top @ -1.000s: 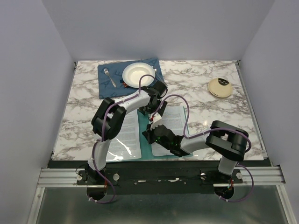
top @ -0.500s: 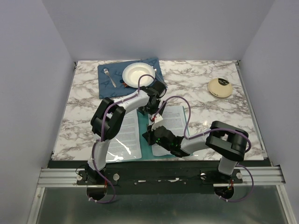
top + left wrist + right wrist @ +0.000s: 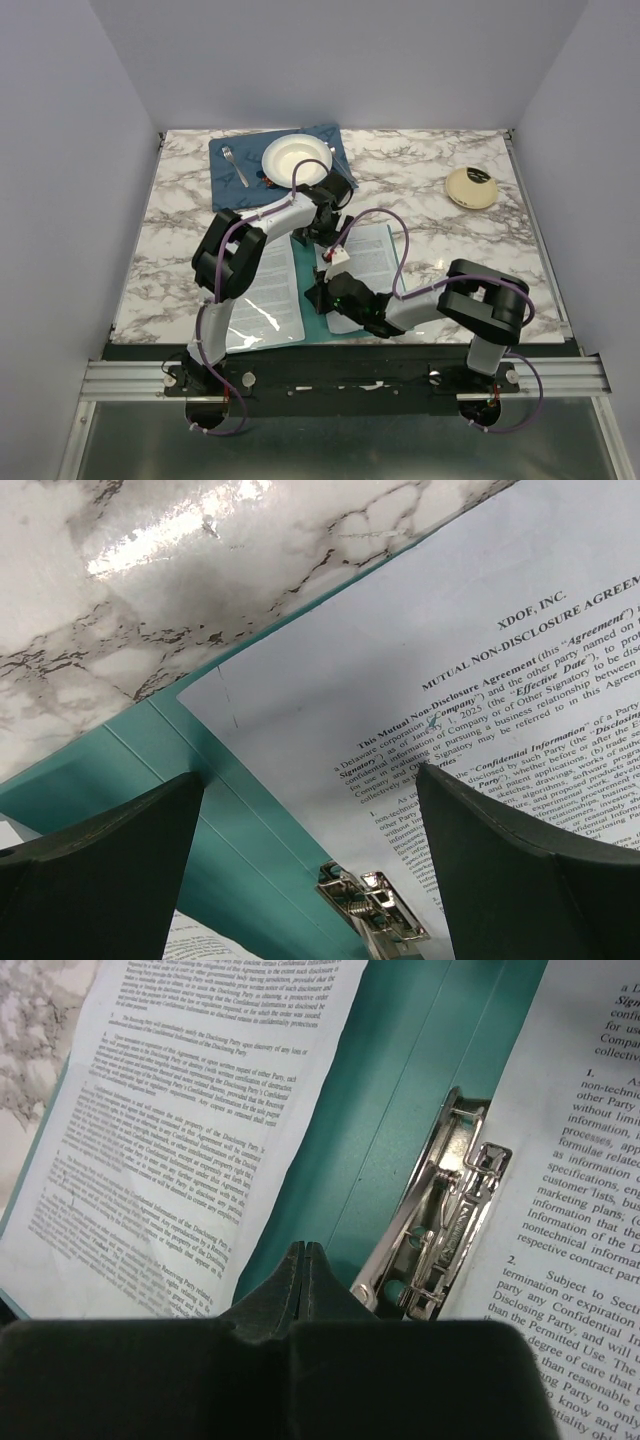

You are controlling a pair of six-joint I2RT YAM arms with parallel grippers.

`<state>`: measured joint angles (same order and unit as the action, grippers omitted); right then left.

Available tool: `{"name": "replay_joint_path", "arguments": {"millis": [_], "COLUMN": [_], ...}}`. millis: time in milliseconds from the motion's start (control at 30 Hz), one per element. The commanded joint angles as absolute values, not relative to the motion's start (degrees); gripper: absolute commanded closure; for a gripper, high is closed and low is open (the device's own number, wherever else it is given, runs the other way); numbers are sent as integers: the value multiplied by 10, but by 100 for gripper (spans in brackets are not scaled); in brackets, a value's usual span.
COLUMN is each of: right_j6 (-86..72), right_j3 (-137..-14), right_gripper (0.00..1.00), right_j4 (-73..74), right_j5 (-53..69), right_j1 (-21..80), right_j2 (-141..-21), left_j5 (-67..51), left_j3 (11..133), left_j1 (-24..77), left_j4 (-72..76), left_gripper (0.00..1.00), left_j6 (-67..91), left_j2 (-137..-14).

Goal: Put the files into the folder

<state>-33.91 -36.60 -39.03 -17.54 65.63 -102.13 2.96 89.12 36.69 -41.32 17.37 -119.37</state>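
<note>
Left tool (image 3: 305, 780) spread wide, empty, over the top corner of the files (image 3: 420, 710), which lie on the open folder (image 3: 250, 830) on the counter (image 3: 100, 580); right tool (image 3: 305, 1252) closed, empty, tip just beside the spine clip (image 3: 445, 1220). Likely the clamping step: next needs the clip lifted, sheet edge tucked under. Only wrist views show the clip; top view shows sheets on both halves.

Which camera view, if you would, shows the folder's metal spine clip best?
The right wrist view: the small silver metal spine clip shows large and sharp on the teal plastic folder. The left wrist view catches only one end; in the top external view it is too small to tell.
</note>
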Motion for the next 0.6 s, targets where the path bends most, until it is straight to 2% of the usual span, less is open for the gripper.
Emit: {"name": "replay_joint_path", "arguments": {"millis": [0, 333, 567], "right_j6": [-353, -369, -324], "right_j3": [-353, -315, -294], "right_gripper": [99, 99, 99], "right_j4": [-297, -372, -479], "right_j5": [-191, -138, -72], "right_j1": [659, 611, 610], "right_j2": [-1054, -1064, -1008], "left_j5": [45, 40, 47], "left_j3": [865, 876, 876], "left_j1": [352, 352, 352], "left_j4": [-434, -439, -438], "left_gripper": [1, 1, 1], "left_j6": [158, 152, 146], "left_j2": [-1214, -1215, -1215]}}
